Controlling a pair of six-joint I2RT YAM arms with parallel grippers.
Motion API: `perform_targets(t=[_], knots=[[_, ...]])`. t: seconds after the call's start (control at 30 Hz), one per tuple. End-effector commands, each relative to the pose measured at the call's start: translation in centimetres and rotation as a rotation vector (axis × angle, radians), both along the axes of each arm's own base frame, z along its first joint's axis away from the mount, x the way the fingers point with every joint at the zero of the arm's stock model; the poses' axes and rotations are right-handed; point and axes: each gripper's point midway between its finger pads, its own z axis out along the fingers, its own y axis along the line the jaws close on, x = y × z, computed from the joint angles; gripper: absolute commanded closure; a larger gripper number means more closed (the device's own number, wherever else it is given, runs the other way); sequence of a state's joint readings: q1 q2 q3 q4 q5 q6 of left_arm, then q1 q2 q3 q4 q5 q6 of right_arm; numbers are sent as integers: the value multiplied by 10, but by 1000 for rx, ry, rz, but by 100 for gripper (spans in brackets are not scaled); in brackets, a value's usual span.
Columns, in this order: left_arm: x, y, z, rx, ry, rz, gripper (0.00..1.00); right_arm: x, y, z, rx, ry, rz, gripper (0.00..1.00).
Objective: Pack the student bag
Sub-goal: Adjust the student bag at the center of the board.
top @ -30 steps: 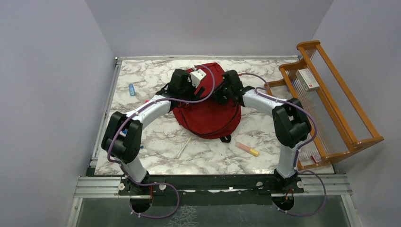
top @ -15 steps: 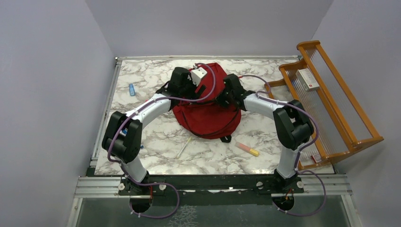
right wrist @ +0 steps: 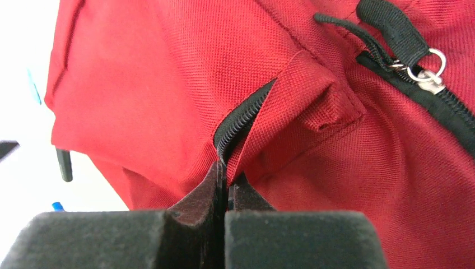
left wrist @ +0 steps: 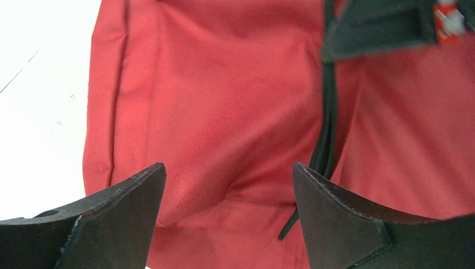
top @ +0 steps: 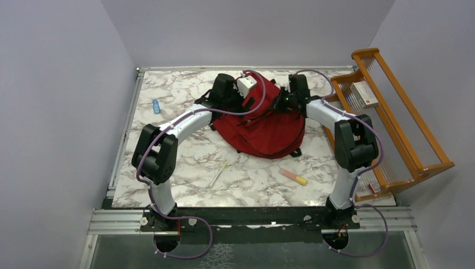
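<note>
The right gripper (right wrist: 226,175) is clenched on the zipper edge of the one red bag (top: 269,128). The left gripper (left wrist: 229,188) is spread wide over the bag's cloth. The bag, with black zippers and straps, lies crumpled near the far edge of the table (top: 252,188). One orange marker (top: 293,177) lies toward the near edge.

The marbled desk (top: 252,179) is occupied by the student bag (top: 269,131), a blue item (top: 156,106), a pale pen (top: 218,175) and an orange marker (top: 293,177).

A robotics lab cell: plain walls (top: 56,112) box a marble tabletop (top: 179,165), with cabled robot arms (top: 179,124) bolted to an aluminium rail (top: 115,221).
</note>
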State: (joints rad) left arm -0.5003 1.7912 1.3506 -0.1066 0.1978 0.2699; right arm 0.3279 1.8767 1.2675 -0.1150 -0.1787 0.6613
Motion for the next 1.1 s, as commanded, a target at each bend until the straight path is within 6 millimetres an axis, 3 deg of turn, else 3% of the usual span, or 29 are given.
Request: perform_targets(t=[0.0, 0.13, 0.27, 0.73, 0.8, 0.9, 1.07], knots=[[-8, -32, 0, -9, 25, -74, 16, 35, -15, 14, -82, -90, 170, 99], [-8, -36, -6, 14, 38, -73, 16, 29, -2, 17, -9, -40, 219, 89], [-8, -34, -6, 20, 32, -67, 16, 15, 0, 15, 74, -31, 153, 77], [-8, -32, -5, 23, 30, -64, 16, 1, -10, 7, 87, 17, 57, 68], [-8, -33, -5, 21, 31, -64, 16, -1, -12, 6, 84, 14, 41, 69], [-7, -34, -5, 15, 35, -59, 16, -1, -15, 5, 80, 13, 17, 86], [-6, -41, -4, -16, 56, -62, 16, -4, -17, 2, 91, 5, 2, 92]])
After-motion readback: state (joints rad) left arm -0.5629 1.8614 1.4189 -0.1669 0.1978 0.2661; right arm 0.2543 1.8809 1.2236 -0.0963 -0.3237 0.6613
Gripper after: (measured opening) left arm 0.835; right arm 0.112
